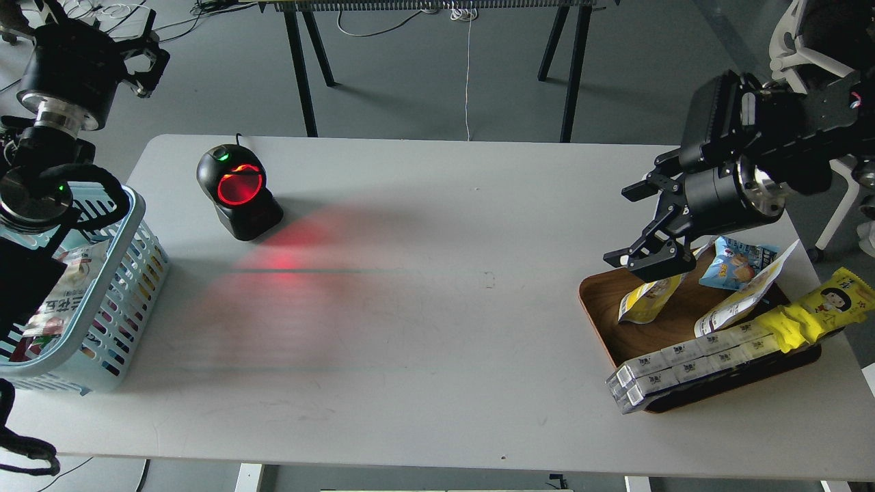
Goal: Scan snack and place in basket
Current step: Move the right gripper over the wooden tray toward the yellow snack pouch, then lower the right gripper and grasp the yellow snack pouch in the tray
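Grey floor and a white table (437, 355); at four o'clock, in the wooden tray (601, 307), the snack (646, 301) rests light and crinkly, below the open right gripper (646, 263). Left gripper (147, 65) looks open, raised above the basket (133, 273).

The desk (437, 342) is covered by a smooth, matt, pale grey top on which red light is faintly reflected. The tray (608, 314) is made of brown wood with a visible grain and a slight sheen. The basket (130, 273) is moulded from light blue plastic with slotted walls. The snack (646, 301) is wrapped in glossy yellow and white film. The scanner (239, 191) is cased in shiny black plastic. The right tool (642, 260) is finished in matt black, and bare metal rings are seen on both arms.
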Action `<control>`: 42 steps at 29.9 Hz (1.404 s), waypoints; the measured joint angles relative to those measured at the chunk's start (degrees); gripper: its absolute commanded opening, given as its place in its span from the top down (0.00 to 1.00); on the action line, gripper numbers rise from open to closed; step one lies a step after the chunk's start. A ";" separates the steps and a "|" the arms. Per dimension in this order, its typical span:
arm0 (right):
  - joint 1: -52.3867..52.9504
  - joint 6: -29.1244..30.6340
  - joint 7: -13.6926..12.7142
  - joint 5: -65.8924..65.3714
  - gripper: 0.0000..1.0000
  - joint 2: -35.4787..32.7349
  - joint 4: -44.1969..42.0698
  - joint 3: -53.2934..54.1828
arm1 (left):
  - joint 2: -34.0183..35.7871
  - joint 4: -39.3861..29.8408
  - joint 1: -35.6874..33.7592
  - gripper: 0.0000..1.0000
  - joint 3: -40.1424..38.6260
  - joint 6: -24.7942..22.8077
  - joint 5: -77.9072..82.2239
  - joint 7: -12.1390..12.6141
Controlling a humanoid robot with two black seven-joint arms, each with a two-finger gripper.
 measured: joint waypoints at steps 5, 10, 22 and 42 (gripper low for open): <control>0.01 -2.68 -0.01 -7.07 0.06 -2.12 0.04 -2.06 | 0.10 0.00 0.10 0.00 0.13 0.00 0.00 0.00; 0.01 -3.08 -0.02 -9.31 0.06 -4.32 0.64 -4.54 | 0.11 0.00 0.18 0.00 0.14 0.00 0.00 0.00; -0.04 -3.10 -0.02 -9.53 0.07 -8.46 3.11 -5.28 | -0.03 0.00 0.36 0.00 0.27 0.00 -0.01 0.16; 0.66 -4.69 -0.02 -11.79 0.10 -11.98 5.66 -6.15 | -0.58 0.00 0.45 0.00 0.37 0.00 0.26 0.36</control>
